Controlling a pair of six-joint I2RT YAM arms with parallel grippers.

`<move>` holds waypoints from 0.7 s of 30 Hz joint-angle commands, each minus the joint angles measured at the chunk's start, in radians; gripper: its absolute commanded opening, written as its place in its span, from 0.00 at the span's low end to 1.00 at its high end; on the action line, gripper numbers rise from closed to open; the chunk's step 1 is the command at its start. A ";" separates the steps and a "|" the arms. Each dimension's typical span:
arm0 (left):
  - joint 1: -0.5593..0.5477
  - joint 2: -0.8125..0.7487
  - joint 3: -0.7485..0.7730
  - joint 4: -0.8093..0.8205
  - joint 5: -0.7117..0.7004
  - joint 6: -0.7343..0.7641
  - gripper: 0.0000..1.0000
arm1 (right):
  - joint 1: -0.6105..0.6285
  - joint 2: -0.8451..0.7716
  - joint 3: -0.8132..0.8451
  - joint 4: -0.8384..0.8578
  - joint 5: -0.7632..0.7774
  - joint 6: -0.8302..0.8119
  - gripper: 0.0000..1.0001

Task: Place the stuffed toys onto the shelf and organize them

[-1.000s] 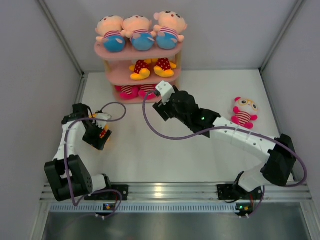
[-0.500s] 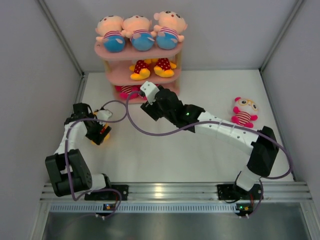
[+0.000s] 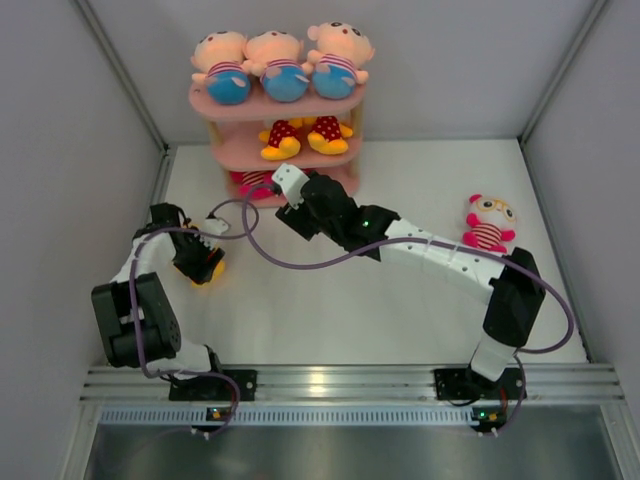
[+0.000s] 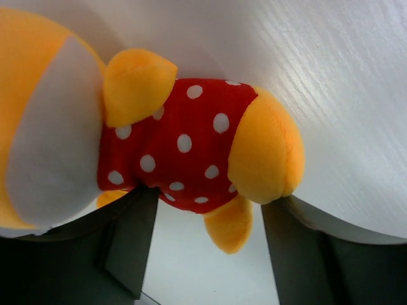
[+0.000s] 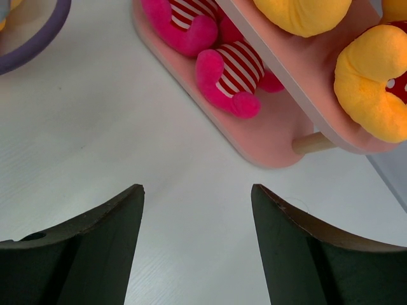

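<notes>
The pink shelf (image 3: 300,104) stands at the back. Three peach-headed stuffed toys (image 3: 285,65) sit on its top board, two yellow polka-dot ones (image 3: 300,137) on the middle board, and pink-striped ones (image 5: 229,76) on the bottom board (image 5: 267,143). My left gripper (image 3: 203,264) is low over a yellow toy in red polka-dot (image 4: 184,143) lying on the table. It is open (image 4: 210,197), with one tip at each side of the toy's body. My right gripper (image 3: 290,184) hovers open and empty (image 5: 197,189) just before the bottom board.
A pink-white toy with a red-striped body (image 3: 488,225) lies on the table at the right, past my right arm's elbow. A purple cable (image 3: 270,255) loops across the table between the arms. Grey walls close in both sides.
My left gripper's jaws have narrowed around the yellow toy. My right gripper has swung left along the front of the shelf's bottom board.
</notes>
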 commanded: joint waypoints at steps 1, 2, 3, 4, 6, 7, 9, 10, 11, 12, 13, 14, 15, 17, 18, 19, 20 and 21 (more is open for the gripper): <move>0.005 0.100 0.033 0.026 0.032 0.035 0.66 | 0.011 -0.003 0.045 0.020 0.015 -0.008 0.69; 0.004 0.122 0.035 0.026 0.013 0.043 0.63 | 0.011 -0.006 0.037 0.022 0.021 -0.011 0.69; 0.005 0.139 0.036 0.025 0.006 0.042 0.60 | 0.011 -0.013 0.034 0.025 0.026 -0.012 0.69; 0.005 0.159 0.035 0.025 0.001 0.042 0.46 | 0.011 -0.018 0.025 0.030 0.029 -0.014 0.69; 0.004 0.153 0.030 0.026 0.007 0.048 0.18 | 0.011 -0.036 0.014 0.039 0.036 -0.018 0.69; 0.004 0.141 0.027 0.028 0.013 0.046 0.00 | 0.009 -0.042 0.007 0.049 0.040 -0.020 0.69; 0.004 0.072 0.026 0.026 0.034 0.075 0.00 | 0.009 -0.059 -0.009 0.060 0.046 -0.022 0.69; 0.004 0.014 0.026 0.025 0.041 0.092 0.00 | 0.009 -0.064 -0.015 0.065 0.047 -0.023 0.69; 0.004 -0.016 0.029 0.019 0.047 0.130 0.00 | 0.011 -0.069 -0.026 0.079 0.050 -0.023 0.69; 0.002 -0.043 0.035 0.008 0.068 0.155 0.00 | 0.009 -0.084 -0.033 0.088 0.053 -0.023 0.69; 0.002 -0.086 0.045 -0.006 0.081 0.178 0.00 | 0.008 -0.091 -0.044 0.097 0.055 -0.023 0.69; 0.002 -0.097 0.084 -0.059 0.094 0.213 0.00 | 0.008 -0.101 -0.070 0.121 0.053 -0.023 0.69; 0.002 -0.097 0.113 -0.093 0.107 0.227 0.00 | 0.008 -0.122 -0.085 0.135 0.059 -0.023 0.69; 0.002 -0.094 0.198 -0.183 0.143 0.267 0.00 | 0.005 -0.144 -0.134 0.155 0.063 -0.023 0.69; 0.002 -0.097 0.222 -0.211 0.151 0.290 0.00 | 0.003 -0.167 -0.151 0.174 0.064 -0.023 0.70; -0.003 -0.112 0.255 -0.234 0.171 0.317 0.00 | -0.003 -0.180 -0.168 0.184 0.064 -0.023 0.69; -0.012 -0.125 0.271 -0.254 0.176 0.371 0.00 | -0.009 -0.194 -0.200 0.194 0.064 -0.020 0.69; -0.022 -0.139 0.286 -0.301 0.182 0.396 0.00 | -0.014 -0.222 -0.216 0.207 0.064 -0.017 0.69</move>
